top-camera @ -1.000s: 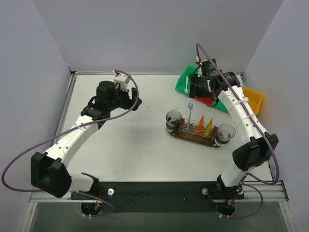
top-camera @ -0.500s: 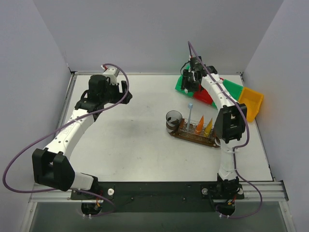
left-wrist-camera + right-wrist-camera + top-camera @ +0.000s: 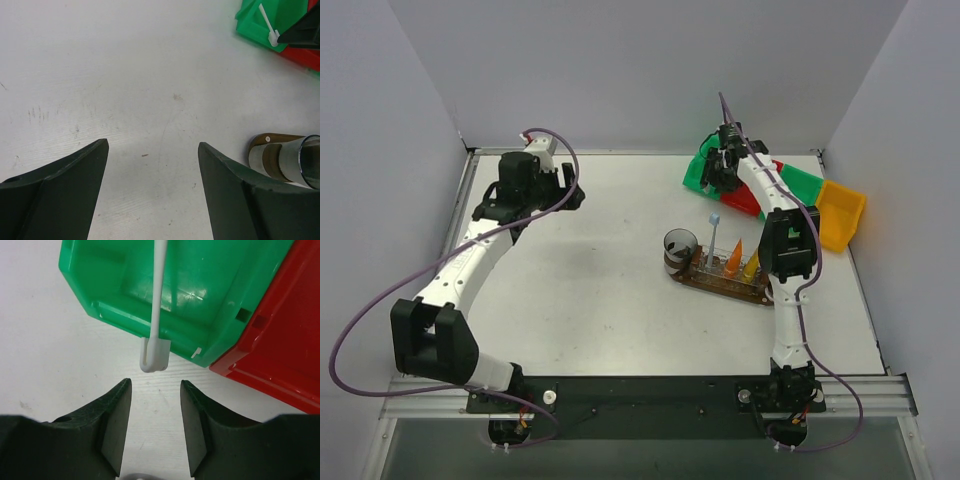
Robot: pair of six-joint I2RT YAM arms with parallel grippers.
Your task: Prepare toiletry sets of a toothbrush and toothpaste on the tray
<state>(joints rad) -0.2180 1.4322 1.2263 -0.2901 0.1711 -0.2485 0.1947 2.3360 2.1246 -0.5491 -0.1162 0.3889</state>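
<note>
Top view. Wooden tray [image 3: 718,284] sits right of centre. A clear cup [image 3: 680,247] stands at its left end, then an upright toothbrush [image 3: 713,233], an orange tube [image 3: 733,258] and a yellow tube [image 3: 752,266]. The right forearm [image 3: 790,245] hides the tray's right end. Right gripper [image 3: 713,176] is over the green bin [image 3: 696,176] at the rear. Left gripper [image 3: 570,190] is rear left, well apart from everything.

Left wrist. Fingers spread wide, nothing between them, bare table [image 3: 150,75] below.

Right wrist. Fingers partly apart and empty. A spare toothbrush [image 3: 154,355] lies in the green bin, its head poking over the near wall just ahead of the fingertips. Red bin [image 3: 280,340] is alongside.

Judgement: this is the step of fetching another toothbrush. Next, move forward until the head sits between the pads, close, lift clear of the bin wall, then carry it to a cup.
</note>
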